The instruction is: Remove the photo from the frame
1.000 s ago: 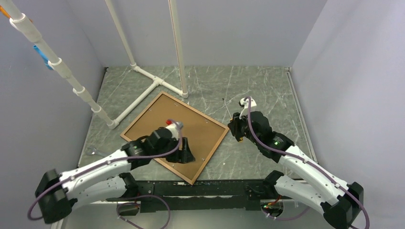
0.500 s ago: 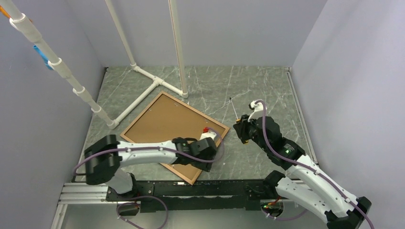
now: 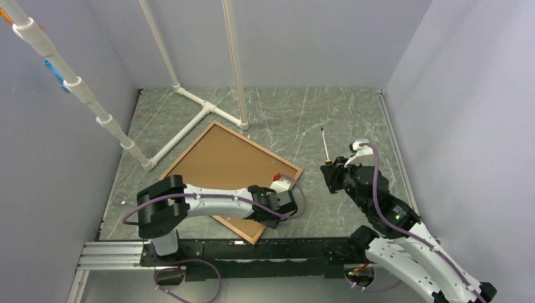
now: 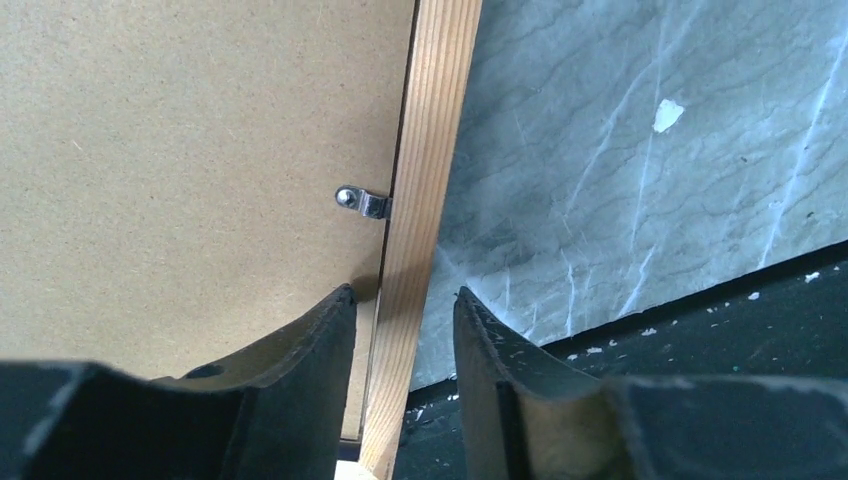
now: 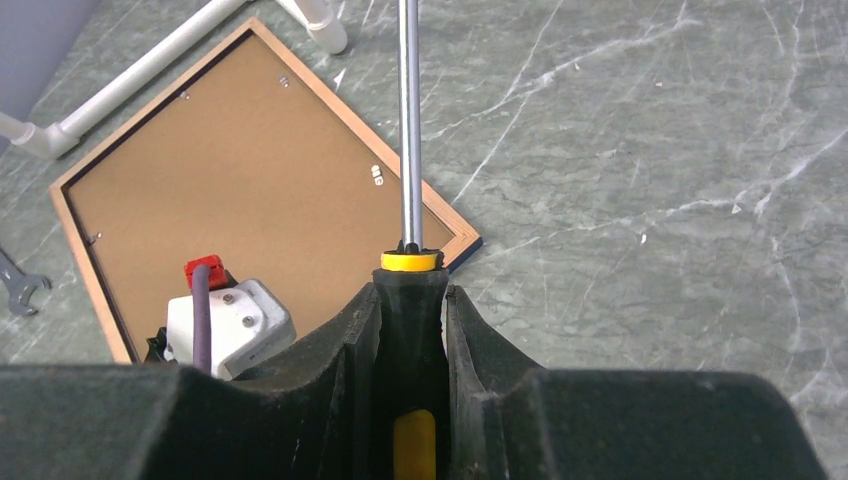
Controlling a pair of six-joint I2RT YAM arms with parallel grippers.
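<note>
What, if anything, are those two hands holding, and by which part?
The right hand grips a screwdriver by its black handle. The left hand straddles the wooden edge of the frame, not yet clamped on it.

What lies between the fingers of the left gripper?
The frame's wooden side rail runs between the left gripper's fingers, with a gap on each side; the left wrist view shows this.
</note>
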